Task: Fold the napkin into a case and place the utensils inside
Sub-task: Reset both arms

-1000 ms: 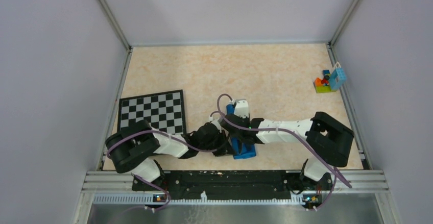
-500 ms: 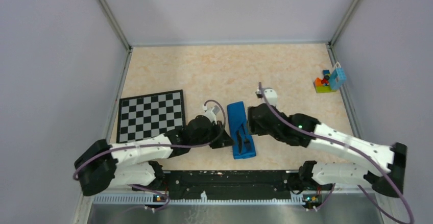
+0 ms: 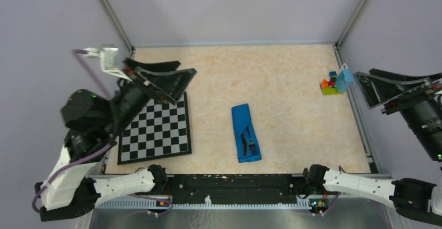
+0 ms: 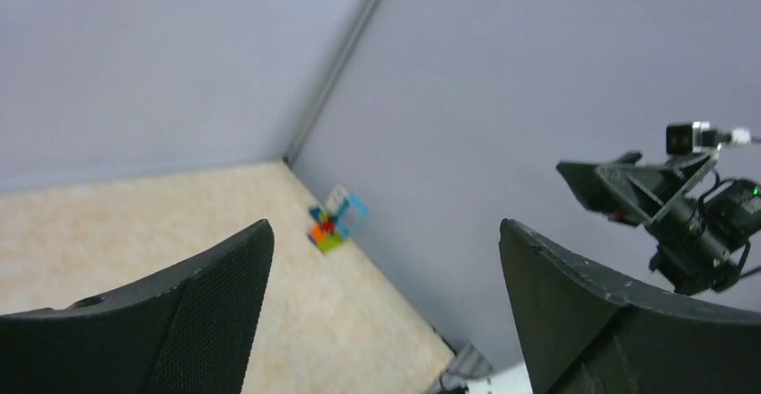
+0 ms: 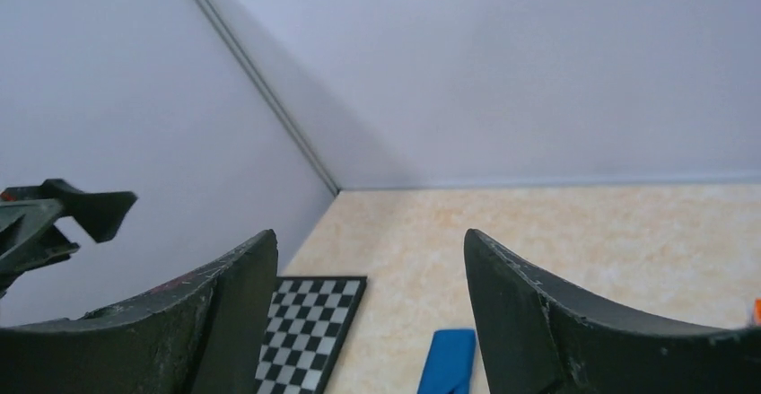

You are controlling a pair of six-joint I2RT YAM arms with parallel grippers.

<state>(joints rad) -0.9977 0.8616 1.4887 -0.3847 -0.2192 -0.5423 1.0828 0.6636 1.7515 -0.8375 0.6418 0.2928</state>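
Observation:
The napkin lies folded into a narrow blue case point(image 3: 243, 122) in the middle of the table, its far end also showing in the right wrist view point(image 5: 449, 360). The utensils point(image 3: 247, 142) show as two slim dark pieces on its near half. My left gripper point(image 3: 187, 67) is raised high at the left over the chessboard, open and empty point(image 4: 384, 228). My right gripper point(image 3: 364, 73) is raised at the far right by the wall, open and empty point(image 5: 369, 237). Neither gripper touches the case.
A black-and-white chessboard point(image 3: 155, 130) lies left of the case, also seen between the right fingers point(image 5: 310, 327). Colourful toy blocks point(image 3: 335, 82) sit at the far right edge point(image 4: 334, 226). Walls enclose the table on three sides.
Both arms have pulled away from the case, lifting up and out to their own sides. Both grippers have opened. The case with the utensils stays where it lay.

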